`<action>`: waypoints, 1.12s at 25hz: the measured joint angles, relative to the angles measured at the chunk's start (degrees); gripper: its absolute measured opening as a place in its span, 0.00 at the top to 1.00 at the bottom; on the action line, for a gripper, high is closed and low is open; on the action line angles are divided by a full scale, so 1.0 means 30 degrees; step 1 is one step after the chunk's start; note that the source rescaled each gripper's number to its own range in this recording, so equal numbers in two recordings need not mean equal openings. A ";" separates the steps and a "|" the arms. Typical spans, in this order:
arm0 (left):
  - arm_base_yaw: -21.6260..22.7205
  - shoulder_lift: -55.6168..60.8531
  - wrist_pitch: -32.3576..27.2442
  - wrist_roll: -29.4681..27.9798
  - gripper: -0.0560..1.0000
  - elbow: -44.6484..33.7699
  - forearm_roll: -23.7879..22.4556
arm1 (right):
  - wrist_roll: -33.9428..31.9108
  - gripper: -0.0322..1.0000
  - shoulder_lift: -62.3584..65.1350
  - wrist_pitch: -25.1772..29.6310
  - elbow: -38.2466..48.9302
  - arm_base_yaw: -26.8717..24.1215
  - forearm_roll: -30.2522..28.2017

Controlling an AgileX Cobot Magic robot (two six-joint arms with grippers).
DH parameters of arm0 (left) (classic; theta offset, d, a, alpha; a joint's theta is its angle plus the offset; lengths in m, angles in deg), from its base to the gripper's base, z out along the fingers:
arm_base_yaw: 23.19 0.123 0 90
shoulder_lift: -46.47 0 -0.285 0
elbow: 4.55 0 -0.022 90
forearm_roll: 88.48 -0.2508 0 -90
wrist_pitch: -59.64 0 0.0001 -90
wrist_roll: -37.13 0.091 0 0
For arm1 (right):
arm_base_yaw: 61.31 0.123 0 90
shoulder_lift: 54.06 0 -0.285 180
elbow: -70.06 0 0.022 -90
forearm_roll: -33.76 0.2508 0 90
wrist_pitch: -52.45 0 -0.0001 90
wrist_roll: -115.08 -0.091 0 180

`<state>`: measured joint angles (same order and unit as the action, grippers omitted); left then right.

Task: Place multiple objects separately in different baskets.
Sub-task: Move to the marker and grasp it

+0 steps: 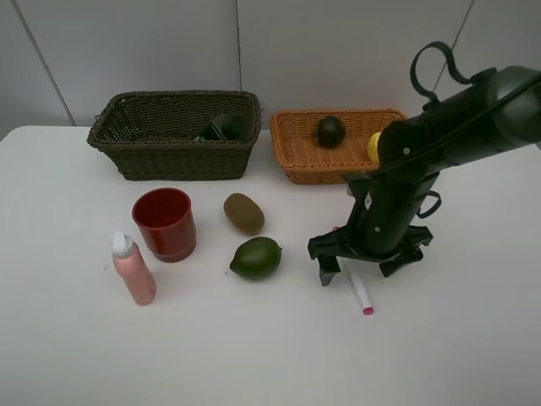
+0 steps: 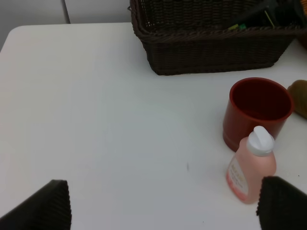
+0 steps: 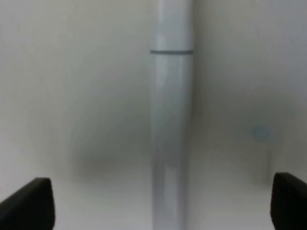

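On the white table lie a brown kiwi (image 1: 243, 212), a green lime (image 1: 256, 257), a red cup (image 1: 165, 222) and a pink spray bottle (image 1: 133, 269). My right gripper (image 1: 359, 266) stands open low over the white marker (image 1: 358, 288), one finger on each side; the right wrist view shows the marker (image 3: 171, 120) running between the tips of the gripper (image 3: 160, 206). The dark basket (image 1: 173, 156) holds a dark grey bottle (image 1: 228, 127). The orange basket (image 1: 313, 173) holds a mangosteen (image 1: 330, 131) and a lemon (image 1: 374, 145), partly hidden by my arm. My left gripper (image 2: 163, 211) is open, holding nothing.
In the left wrist view the spray bottle (image 2: 252, 165), red cup (image 2: 259, 112), an edge of the kiwi (image 2: 300, 96) and the dark basket (image 2: 211, 48) all sit on one side of a broad stretch of bare table. The two baskets stand side by side at the back.
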<state>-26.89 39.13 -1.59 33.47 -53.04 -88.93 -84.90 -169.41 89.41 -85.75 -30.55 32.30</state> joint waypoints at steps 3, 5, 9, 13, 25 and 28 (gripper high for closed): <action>0.0000 0.0000 0.0000 0.0000 0.00 0.0000 0.0000 | 0.0000 0.02 0.0000 0.0000 0.0000 0.0000 -0.0017; 0.0000 0.0000 0.0000 0.0000 0.00 0.0000 0.0000 | 0.0000 0.02 0.0000 0.0000 0.0000 0.0000 -0.0017; 0.0000 0.0000 0.0000 0.0000 0.00 0.0000 0.0000 | 0.0000 0.02 -0.0089 0.0000 0.0000 0.0000 -0.0017; 0.0000 0.0000 0.0000 0.0000 0.00 0.0000 0.0000 | 0.0000 0.02 -0.0618 0.0000 0.0000 0.0000 -0.0017; 0.0000 0.0000 0.0000 0.0000 0.00 0.0000 0.0000 | 0.0000 0.04 -0.0641 -0.0060 0.0000 0.0000 -0.0070; 0.0000 0.0000 0.0000 0.0000 0.00 0.0000 0.0000 | 0.0000 0.17 -0.0641 -0.0060 0.0000 0.0000 -0.0070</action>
<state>-26.89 39.13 -1.59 33.47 -53.04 -88.93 -84.90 -171.34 89.23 -85.75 -30.55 32.09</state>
